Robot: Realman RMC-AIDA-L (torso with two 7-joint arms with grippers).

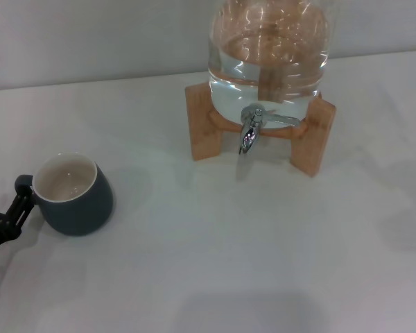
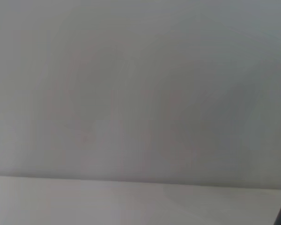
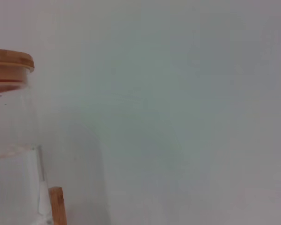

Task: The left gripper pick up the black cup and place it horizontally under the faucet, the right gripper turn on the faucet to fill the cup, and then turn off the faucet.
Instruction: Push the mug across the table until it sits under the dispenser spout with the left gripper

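The first step is in hand: taking hold of the black cup. The cup stands upright on the white tabletop, well to the left of the faucet, its cream inside facing up and its small handle turned toward the robot's left. The left hand reaches in from the left edge of the head view, its dark prongs right at that handle, touching or nearly so. Whether the prongs are spread or already pinching the handle I cannot tell. The faucet hangs from a glass water jar on a wooden stand, with nothing beneath its spout. The right hand does not show in any view.

Next, the left hand needs a firm hold on the cup, then a lift and a move across to set it under the spout.
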